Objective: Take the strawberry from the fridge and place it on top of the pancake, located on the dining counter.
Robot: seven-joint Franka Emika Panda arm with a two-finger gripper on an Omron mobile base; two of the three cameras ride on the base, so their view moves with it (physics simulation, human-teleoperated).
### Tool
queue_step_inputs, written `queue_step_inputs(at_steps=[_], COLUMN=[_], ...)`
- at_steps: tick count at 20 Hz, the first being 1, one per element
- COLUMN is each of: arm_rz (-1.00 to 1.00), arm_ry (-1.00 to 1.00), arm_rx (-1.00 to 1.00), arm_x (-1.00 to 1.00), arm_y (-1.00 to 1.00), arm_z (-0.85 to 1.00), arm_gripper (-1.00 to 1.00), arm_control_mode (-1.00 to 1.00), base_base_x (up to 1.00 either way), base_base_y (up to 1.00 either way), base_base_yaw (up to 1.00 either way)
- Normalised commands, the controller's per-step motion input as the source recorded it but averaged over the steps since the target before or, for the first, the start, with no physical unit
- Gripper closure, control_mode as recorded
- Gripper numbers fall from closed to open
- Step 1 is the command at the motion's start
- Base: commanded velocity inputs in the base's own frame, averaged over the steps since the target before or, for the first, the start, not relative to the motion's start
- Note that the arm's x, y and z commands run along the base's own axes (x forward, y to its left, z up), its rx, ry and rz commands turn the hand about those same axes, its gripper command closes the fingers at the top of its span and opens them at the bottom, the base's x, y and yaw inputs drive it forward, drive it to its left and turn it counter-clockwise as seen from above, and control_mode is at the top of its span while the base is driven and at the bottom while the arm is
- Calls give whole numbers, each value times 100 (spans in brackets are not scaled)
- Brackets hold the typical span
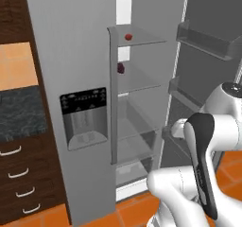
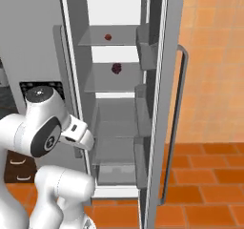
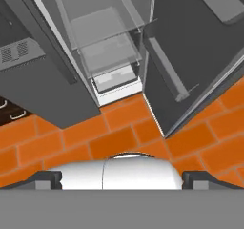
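Observation:
The grey fridge (image 1: 71,56) (image 2: 28,32) stands with its right door (image 1: 208,13) (image 2: 164,80) swung open. On its top glass shelf lies the tiny red strawberry (image 1: 128,36) (image 2: 108,37). My gripper (image 3: 123,180) is open with nothing between its fingertips (image 3: 47,179). It hangs low in front of the fridge's bottom drawers (image 3: 112,75), well below the strawberry, looking down at the floor. The pancake and the dining counter are out of view.
A darker maroon lumpy fruit (image 1: 121,68) (image 2: 116,68) sits one shelf lower. Door bins (image 1: 203,41) (image 2: 143,46) line the open door. Left of the fridge are a dark granite counter (image 1: 21,112) and wood drawers (image 1: 19,174). Orange tiles (image 3: 119,137) cover the floor.

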Motion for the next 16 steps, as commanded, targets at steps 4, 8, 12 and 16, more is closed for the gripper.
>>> queue_step_inputs(at_steps=[4,8,12,16], arm_rz=[0,0,0,0], arm_ry=[0,0,0,0], arm_rx=[0,0,0,0], arm_x=[0,0,0,0], arm_y=[0,0,0,0], arm_z=[0,0,0,0], arm_gripper=[-100,-100,-100,-100], arm_control_mode=[100,100,100,100], base_base_x=[50,97,53,17], base_base_y=[5,-2,-43,-59], base_base_yaw=[-3,6,20,31])
